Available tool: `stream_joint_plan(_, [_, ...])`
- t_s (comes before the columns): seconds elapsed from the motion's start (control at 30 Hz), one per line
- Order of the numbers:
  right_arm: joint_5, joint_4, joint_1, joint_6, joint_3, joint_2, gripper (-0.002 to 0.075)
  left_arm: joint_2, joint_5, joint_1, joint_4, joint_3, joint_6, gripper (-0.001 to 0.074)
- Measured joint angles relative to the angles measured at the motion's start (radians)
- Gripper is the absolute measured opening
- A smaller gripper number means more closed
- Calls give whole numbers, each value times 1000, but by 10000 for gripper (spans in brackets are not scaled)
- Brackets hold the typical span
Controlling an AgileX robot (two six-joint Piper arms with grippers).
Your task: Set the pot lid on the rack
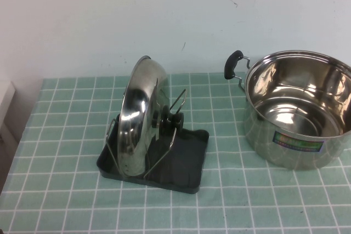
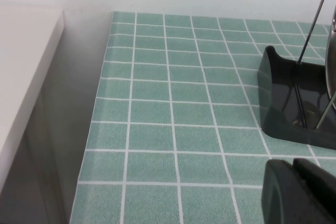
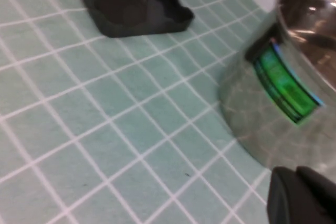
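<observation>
The shiny domed pot lid (image 1: 138, 114) stands on edge between the wire prongs of the rack (image 1: 189, 160), a dark tray on the green checked cloth; its black knob (image 1: 168, 120) faces right. Neither arm shows in the high view. My left gripper (image 2: 293, 167) is shut and empty, held up above the table, well short of the rack. My right gripper (image 3: 295, 174) is shut and empty too, up in the air well short of the steel pot (image 3: 286, 93), with the rack (image 3: 131, 3) farther off.
The deep steel pot (image 1: 299, 114) with a black side handle (image 1: 233, 64) and coloured label stands at the right of the table. A white counter (image 2: 23, 77) borders the table's left edge. A white wall runs behind.
</observation>
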Motion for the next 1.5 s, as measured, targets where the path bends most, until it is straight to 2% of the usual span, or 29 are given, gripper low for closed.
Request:
stream_joint_plan(0.37, [-233, 186, -497, -20, 145, -108, -1, 0, 0, 0, 0, 0, 2, -3])
stream_joint_plan(0.6, [-221, 243, -700, -44, 195, -263, -1, 0, 0, 0, 0, 0, 2, -3])
stream_joint_plan(0.8, [-22, 241, -755, -65, 196, -332, -1, 0, 0, 0, 2, 0, 2, -3])
stream_joint_plan(1.5, [4, 233, -755, -17, 191, -337, -1, 0, 0, 0, 2, 0, -1, -2])
